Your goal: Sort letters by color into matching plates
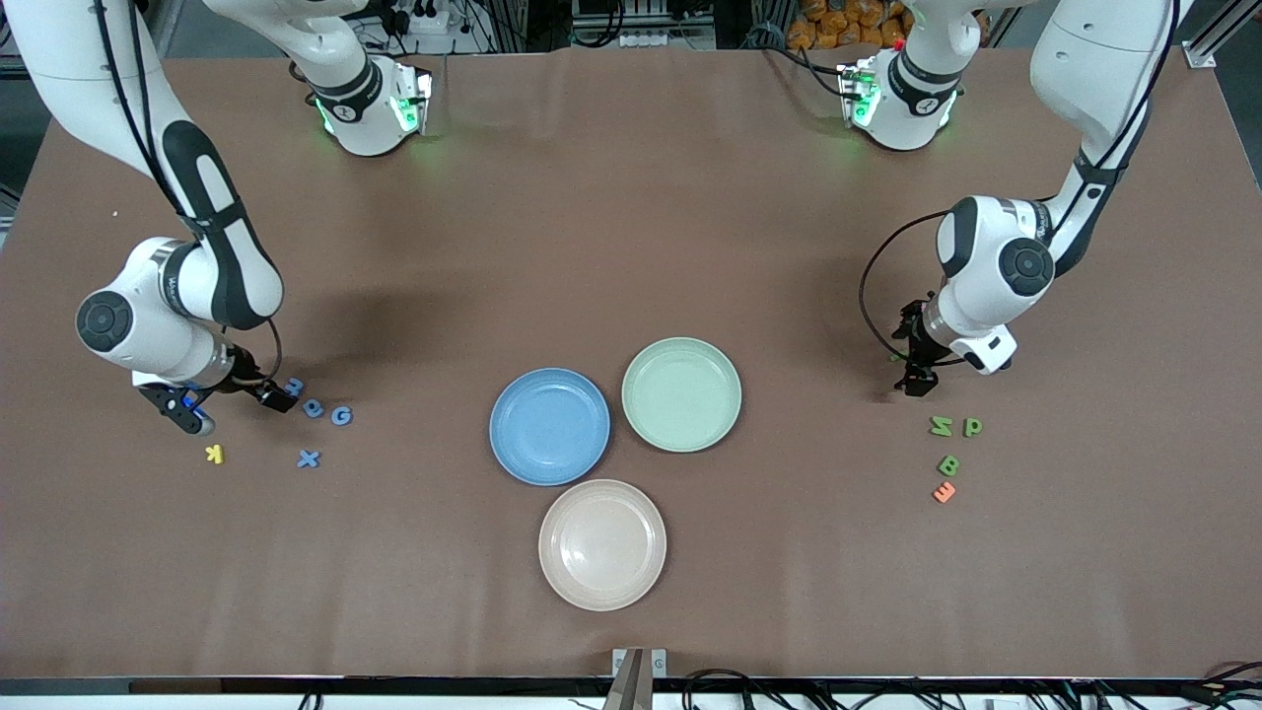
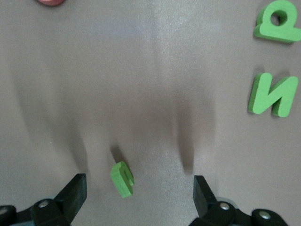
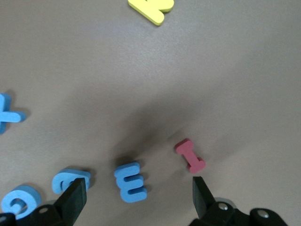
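Now left tool spread wide, green letter between fingers; right tool spread over blue E.

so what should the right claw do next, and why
Probably lower the right claw onto the blue letter E and close. Its fingers stand open with that letter between them on the table, all three plates are bare, and the blue plate awaits. The left claw is likewise open around a green letter.

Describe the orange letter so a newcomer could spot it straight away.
Start at the left arm's end of the table, where a small cluster of letters lies below the left gripper. The orange letter is the one nearest the front camera, just past the green B. It is the only non-green piece there.
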Robot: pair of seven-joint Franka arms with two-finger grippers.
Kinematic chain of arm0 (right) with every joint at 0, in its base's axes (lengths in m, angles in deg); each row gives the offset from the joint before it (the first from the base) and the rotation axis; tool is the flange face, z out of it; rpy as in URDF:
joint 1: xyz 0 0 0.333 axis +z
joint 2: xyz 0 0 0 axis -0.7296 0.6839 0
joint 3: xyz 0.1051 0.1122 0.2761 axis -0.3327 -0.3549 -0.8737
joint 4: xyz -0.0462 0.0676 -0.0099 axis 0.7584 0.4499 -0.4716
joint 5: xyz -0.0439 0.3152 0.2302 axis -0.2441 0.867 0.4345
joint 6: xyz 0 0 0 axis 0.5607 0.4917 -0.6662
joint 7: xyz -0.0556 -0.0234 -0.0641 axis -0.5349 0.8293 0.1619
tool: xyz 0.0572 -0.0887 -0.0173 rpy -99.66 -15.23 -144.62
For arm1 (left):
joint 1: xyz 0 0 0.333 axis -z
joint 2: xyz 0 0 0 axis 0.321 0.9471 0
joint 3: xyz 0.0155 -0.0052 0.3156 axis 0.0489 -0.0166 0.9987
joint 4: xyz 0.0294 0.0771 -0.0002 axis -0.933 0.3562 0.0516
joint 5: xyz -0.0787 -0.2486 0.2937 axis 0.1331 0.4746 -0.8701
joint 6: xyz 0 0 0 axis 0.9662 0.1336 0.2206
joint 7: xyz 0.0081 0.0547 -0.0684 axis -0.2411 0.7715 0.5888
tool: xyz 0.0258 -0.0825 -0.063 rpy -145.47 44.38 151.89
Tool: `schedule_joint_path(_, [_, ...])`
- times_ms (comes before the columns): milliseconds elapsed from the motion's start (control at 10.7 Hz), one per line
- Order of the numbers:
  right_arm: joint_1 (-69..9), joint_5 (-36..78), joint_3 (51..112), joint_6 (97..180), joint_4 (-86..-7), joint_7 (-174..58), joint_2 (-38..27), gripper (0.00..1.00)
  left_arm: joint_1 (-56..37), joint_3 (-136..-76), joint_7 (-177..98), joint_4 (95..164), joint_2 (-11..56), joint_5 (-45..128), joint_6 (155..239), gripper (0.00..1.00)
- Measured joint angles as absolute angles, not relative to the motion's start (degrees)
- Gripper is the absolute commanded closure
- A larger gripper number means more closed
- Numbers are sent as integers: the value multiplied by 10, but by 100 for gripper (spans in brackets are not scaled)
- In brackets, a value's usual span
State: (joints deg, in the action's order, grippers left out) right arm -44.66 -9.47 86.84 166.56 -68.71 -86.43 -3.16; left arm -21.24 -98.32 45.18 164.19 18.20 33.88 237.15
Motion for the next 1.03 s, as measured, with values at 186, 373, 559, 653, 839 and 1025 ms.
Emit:
schedule_joint_path(186, [-448, -95, 868, 1674, -694, -861, -32, 0, -212, -982, 452, 1642, 182, 339, 2372, 100])
schedule_joint_path(373, [-448, -95, 866, 1678, -698, -861, -31, 0, -213, -982, 452, 1642, 182, 339, 2372, 100])
schedule_joint_path(559, [-448, -95, 864, 1686, -702, -861, -29, 0, -213, -981, 475, 1642, 182, 339, 2372, 100])
schedule_joint_path(653, [-448, -95, 863, 1688, -703, -861, -28, 0, -213, -981, 496, 1641, 182, 339, 2372, 100])
schedule_joint_path(839, [-448, -95, 856, 1696, -706, -860, -24, 0, -213, -981, 510, 1638, 182, 339, 2372, 100])
schedule_joint_path(1025, [-448, -95, 851, 1702, -708, -860, -19, 0, -212, -982, 511, 1634, 182, 322, 2372, 100])
